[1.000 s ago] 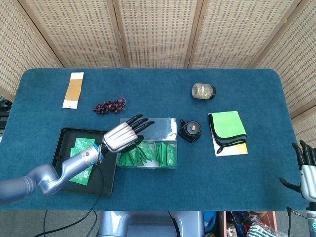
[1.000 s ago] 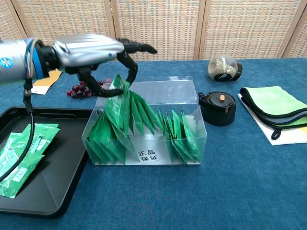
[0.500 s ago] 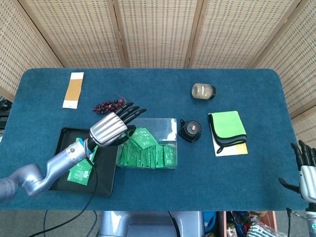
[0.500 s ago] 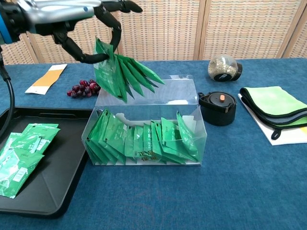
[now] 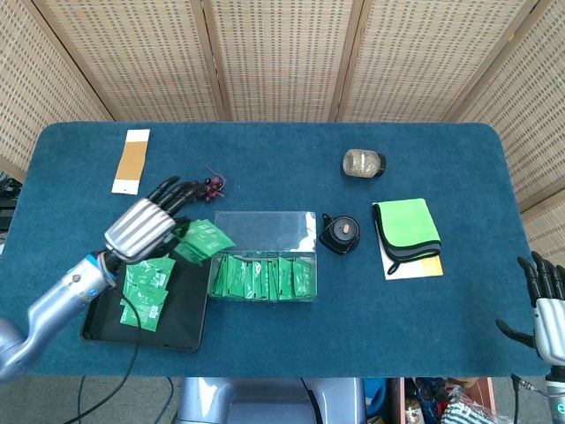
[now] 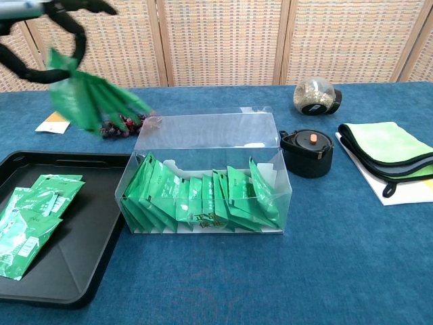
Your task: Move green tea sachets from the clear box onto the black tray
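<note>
Left hand (image 5: 141, 228) pinches my bunch of green foil tea sachets (image 5: 203, 240) above the black plastic tray (image 5: 190, 314); several landed, many remain boxed.

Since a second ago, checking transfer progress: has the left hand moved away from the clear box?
Yes. The left hand, holding a bunch of sachets, has swung left, off the clear box, and now hangs over the black tray.

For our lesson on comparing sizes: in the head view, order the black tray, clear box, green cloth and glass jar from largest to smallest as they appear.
1. Black tray
2. Clear box
3. Green cloth
4. Glass jar

The left hand covers part of the tray.
</note>
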`<act>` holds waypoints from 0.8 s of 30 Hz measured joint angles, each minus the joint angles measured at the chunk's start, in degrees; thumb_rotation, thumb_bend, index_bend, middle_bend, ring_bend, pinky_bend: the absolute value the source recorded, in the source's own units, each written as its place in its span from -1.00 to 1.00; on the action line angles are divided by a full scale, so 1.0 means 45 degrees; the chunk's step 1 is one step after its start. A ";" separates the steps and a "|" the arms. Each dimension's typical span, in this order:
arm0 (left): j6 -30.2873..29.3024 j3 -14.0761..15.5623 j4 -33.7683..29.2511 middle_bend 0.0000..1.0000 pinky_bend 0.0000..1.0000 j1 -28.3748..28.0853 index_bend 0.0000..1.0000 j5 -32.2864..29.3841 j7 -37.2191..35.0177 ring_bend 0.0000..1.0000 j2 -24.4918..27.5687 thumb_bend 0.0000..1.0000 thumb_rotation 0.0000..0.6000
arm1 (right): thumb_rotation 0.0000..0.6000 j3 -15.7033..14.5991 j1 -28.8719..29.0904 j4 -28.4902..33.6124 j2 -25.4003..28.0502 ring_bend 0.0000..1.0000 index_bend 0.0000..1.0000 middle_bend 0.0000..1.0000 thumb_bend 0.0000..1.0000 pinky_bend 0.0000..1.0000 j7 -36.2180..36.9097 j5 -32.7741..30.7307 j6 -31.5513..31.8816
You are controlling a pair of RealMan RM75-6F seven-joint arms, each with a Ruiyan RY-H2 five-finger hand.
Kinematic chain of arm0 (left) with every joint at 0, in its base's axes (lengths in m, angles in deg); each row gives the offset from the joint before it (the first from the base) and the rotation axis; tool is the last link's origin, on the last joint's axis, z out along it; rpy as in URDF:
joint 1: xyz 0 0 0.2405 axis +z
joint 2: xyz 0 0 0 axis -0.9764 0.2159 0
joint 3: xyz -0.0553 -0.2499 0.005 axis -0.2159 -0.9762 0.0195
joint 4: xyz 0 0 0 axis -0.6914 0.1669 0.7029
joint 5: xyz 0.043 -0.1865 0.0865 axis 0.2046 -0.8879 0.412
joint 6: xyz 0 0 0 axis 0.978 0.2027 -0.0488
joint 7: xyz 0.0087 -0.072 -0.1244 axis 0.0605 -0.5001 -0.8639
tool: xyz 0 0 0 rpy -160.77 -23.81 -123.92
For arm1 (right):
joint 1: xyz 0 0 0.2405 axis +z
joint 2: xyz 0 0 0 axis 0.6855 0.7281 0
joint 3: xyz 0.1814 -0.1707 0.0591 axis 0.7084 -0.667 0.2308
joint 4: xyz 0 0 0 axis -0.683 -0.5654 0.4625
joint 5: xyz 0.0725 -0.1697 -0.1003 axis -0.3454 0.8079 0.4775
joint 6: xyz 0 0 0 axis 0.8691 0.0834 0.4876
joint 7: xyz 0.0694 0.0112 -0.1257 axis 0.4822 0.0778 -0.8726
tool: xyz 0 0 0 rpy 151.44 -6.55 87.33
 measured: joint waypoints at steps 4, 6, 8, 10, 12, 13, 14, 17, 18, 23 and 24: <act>-0.0080 0.0425 -0.1026 -1.00 -1.00 0.0870 0.40 -0.0964 0.1149 -1.00 0.0901 -0.02 1.00 | 1.00 -0.0059 0.0002 0.0086 -0.0010 -1.00 -1.00 -1.00 -1.00 -1.00 -0.0140 0.0160 0.0053; -0.0235 0.0645 -0.1235 -1.00 -1.00 0.1332 0.40 -0.1210 0.1407 -1.00 0.1001 -0.02 1.00 | 1.00 -0.0093 0.0004 0.0137 -0.0025 -1.00 -1.00 -1.00 -1.00 -1.00 -0.0236 0.0224 0.0072; -0.0344 0.0862 -0.1256 -1.00 -1.00 0.1707 0.40 -0.1341 0.1440 -1.00 0.0941 -0.01 1.00 | 1.00 -0.0117 0.0003 0.0177 -0.0037 -1.00 -1.00 -1.00 -1.00 -1.00 -0.0317 0.0263 0.0084; -0.0333 0.1051 -0.1227 -1.00 -1.00 0.1930 0.40 -0.1417 0.1349 -1.00 0.0849 0.01 1.00 | 1.00 -0.0139 0.0002 0.0212 -0.0052 -1.00 -1.00 -1.00 -1.00 -1.00 -0.0391 0.0293 0.0092; -0.0229 0.1175 -0.1171 -1.00 -1.00 0.2043 0.40 -0.1456 0.1204 -1.00 0.0758 0.04 1.00 | 1.00 -0.0157 0.0000 0.0232 -0.0064 -1.00 -1.00 -1.00 -1.00 -1.00 -0.0450 0.0313 0.0095; -0.0171 0.1216 -0.1143 -1.00 -1.00 0.2075 0.40 -0.1454 0.1117 -1.00 0.0716 0.04 1.00 | 1.00 -0.0164 0.0001 0.0239 -0.0072 -1.00 -1.00 -1.00 -1.00 -1.00 -0.0480 0.0320 0.0094; -0.0087 0.1264 -0.1095 -1.00 -1.00 0.2110 0.40 -0.1428 0.0955 -1.00 0.0653 0.04 1.00 | 1.00 -0.0172 0.0001 0.0247 -0.0082 -1.00 -1.00 -1.00 -1.00 -1.00 -0.0522 0.0325 0.0091; 0.0198 0.1365 -0.0904 -1.00 -1.00 0.2165 0.40 -0.1228 0.0421 -1.00 0.0467 0.05 1.00 | 1.00 -0.0191 0.0005 0.0276 -0.0118 -1.00 -1.00 -1.00 -1.00 -1.00 -0.0645 0.0328 0.0077; 0.0315 0.1391 -0.0816 -1.00 -1.00 0.2171 0.40 -0.1140 0.0291 -1.00 0.0394 0.05 1.00 | 1.00 -0.0196 0.0006 0.0286 -0.0130 -1.00 -1.00 -1.00 -1.00 -1.00 -0.0677 0.0324 0.0070; 0.0824 0.1422 -0.0468 -1.00 -1.00 0.2134 0.40 -0.0974 0.0130 -1.00 0.0039 0.05 1.00 | 1.00 -0.0188 0.0007 0.0286 -0.0148 -1.00 -1.00 -1.00 -1.00 -1.00 -0.0719 0.0258 0.0036; 0.0896 0.1414 -0.0443 -1.00 -1.00 0.2117 0.40 -0.1004 0.0186 -1.00 0.0005 0.05 1.00 | 1.00 -0.0184 0.0010 0.0281 -0.0150 -1.00 -1.00 -1.00 -1.00 -1.00 -0.0722 0.0234 0.0015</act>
